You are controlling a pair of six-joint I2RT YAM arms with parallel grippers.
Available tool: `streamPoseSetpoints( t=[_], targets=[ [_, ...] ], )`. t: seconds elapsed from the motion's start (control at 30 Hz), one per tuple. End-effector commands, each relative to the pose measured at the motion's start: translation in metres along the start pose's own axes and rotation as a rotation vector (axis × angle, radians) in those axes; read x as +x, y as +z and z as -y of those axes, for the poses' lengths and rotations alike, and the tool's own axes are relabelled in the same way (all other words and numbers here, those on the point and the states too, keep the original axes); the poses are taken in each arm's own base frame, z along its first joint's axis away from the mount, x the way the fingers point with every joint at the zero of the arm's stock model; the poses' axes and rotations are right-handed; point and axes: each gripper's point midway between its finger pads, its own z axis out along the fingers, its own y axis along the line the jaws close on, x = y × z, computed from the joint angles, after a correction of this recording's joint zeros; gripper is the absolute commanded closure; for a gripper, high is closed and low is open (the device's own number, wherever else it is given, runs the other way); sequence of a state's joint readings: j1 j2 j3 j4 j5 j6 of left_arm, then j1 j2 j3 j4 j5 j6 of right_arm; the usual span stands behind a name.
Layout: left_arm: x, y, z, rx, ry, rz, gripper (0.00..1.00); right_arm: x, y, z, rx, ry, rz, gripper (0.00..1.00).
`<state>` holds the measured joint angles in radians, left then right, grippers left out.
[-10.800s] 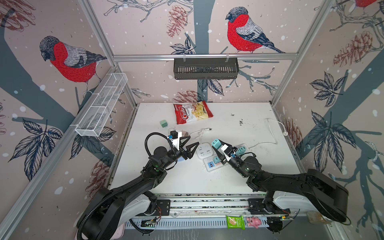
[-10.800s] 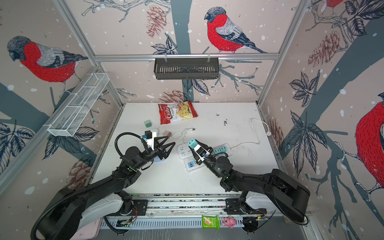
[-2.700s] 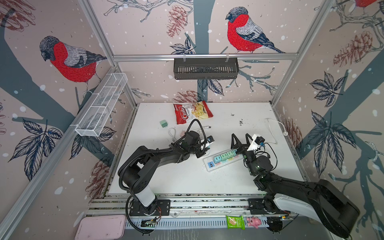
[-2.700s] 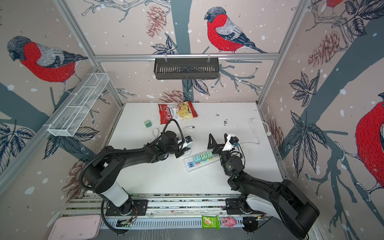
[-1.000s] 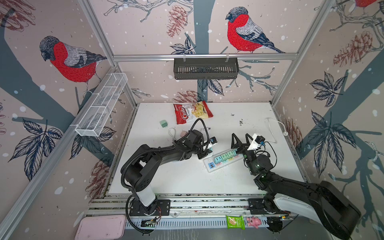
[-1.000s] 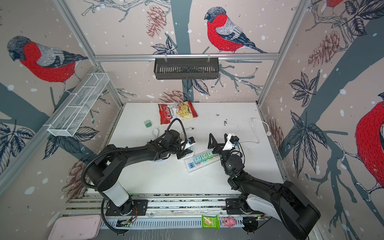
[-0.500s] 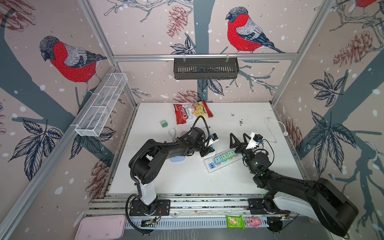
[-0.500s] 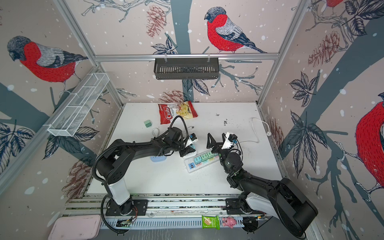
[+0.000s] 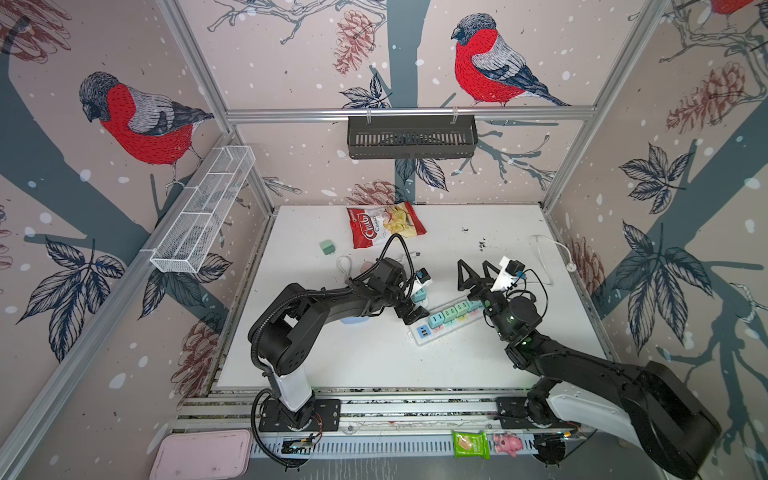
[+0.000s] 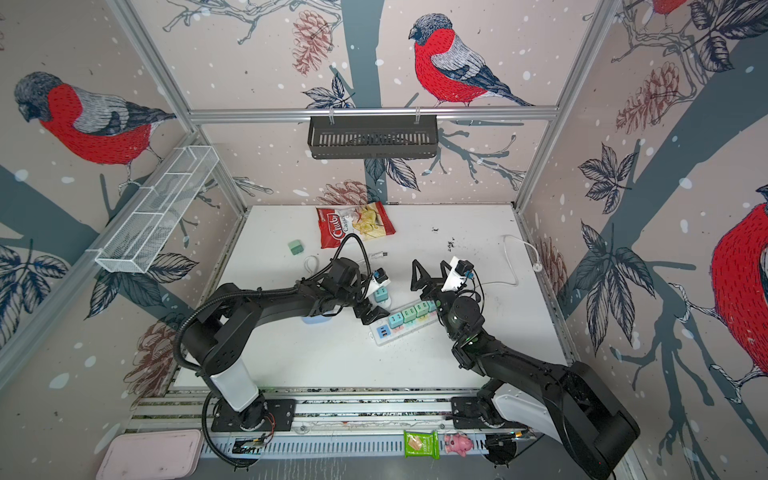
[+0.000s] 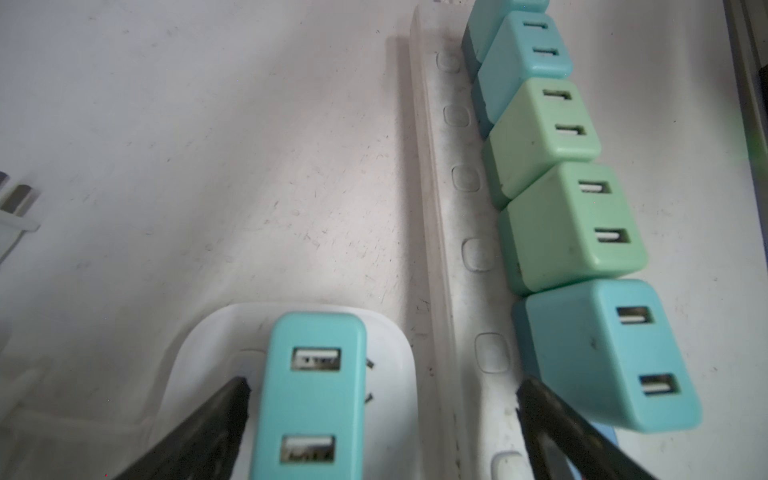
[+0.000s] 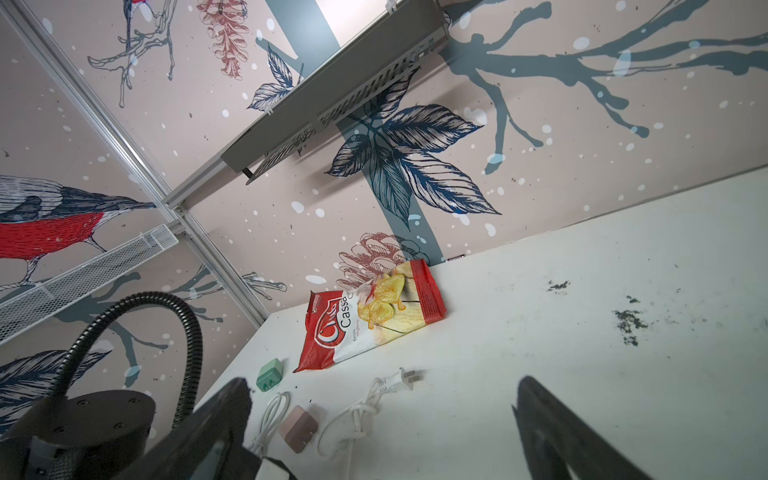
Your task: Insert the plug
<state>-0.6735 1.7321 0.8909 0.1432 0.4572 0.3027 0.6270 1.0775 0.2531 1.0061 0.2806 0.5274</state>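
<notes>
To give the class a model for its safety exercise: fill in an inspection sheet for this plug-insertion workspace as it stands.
Surface: white table, scuffed, with dark specks toward the back.
Job's things: teal plug stands in a white socket block; the power strip beside it carries a row of chargers.
Clutter: chips bag, green charger, pink charger.
Grippers: left gripper open, jaws either side of the teal plug, apart from it; right gripper open, raised, empty.
Cables: white cord with two-pin plug; white cable near the right edge.
Surroundings: black wall basket, white wire basket.
</notes>
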Motion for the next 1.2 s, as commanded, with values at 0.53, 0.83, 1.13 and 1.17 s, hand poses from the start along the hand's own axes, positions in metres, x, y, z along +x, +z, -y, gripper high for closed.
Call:
streamPoseSetpoints(
  t=[0.53, 0.83, 1.13, 1.17],
  targets=[
    [-0.027, -0.161, -0.089, -0.818, -0.410, 0.531, 0.03, -0.038, 0.030, -0.018, 0.282, 0.102, -0.124, 0.00],
    [-0.015, -0.255, -0.096, -1.185, -0.715, 0.885, 0.03, -0.021, 0.046, -0.037, 0.130, -0.053, -0.219, 0.00],
    [-0.032, -0.289, -0.064, -1.076, -0.711, 1.080, 0.02, 0.014, 0.063, -0.068, 0.004, -0.123, -0.333, 0.00],
    [-0.028, -0.297, -0.063, -1.098, -0.727, 1.083, 0.02, 0.027, 0.065, -0.070, -0.008, -0.144, -0.359, 0.00]
  ],
)
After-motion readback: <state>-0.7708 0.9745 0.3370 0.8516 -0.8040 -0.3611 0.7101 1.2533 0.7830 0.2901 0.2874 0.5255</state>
